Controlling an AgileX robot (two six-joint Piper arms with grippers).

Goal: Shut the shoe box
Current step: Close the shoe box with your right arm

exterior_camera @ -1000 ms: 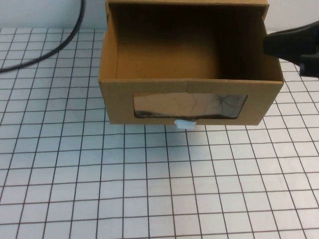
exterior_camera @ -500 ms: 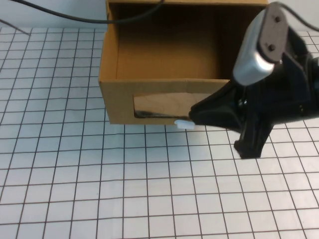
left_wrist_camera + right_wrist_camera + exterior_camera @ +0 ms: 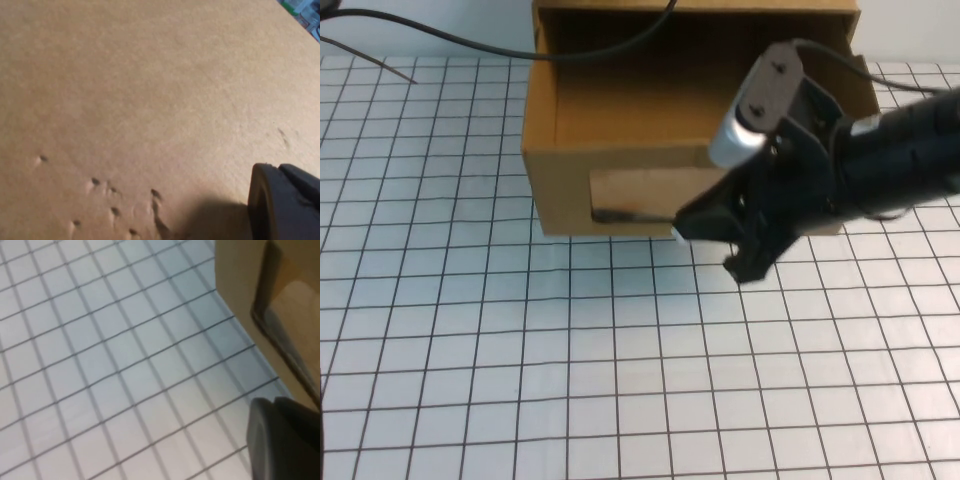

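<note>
shoe box point(image 3: 560, 190) open, right gripper point(image 3: 705, 225) at front, left gripper point(image 3: 285, 205) on cardboard

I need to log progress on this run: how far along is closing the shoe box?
Nothing looks finished: the shoe box drawer is pulled out, its inside open to the high view. In hand: the right gripper is at the windowed front, beside the white tab. The left gripper is close against plain cardboard. Left: push the drawer fully in.

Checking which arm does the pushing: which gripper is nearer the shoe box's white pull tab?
Right. The right gripper is at the shoe box front, beside the white pull tab. The left gripper is over plain cardboard, tab unseen.
</note>
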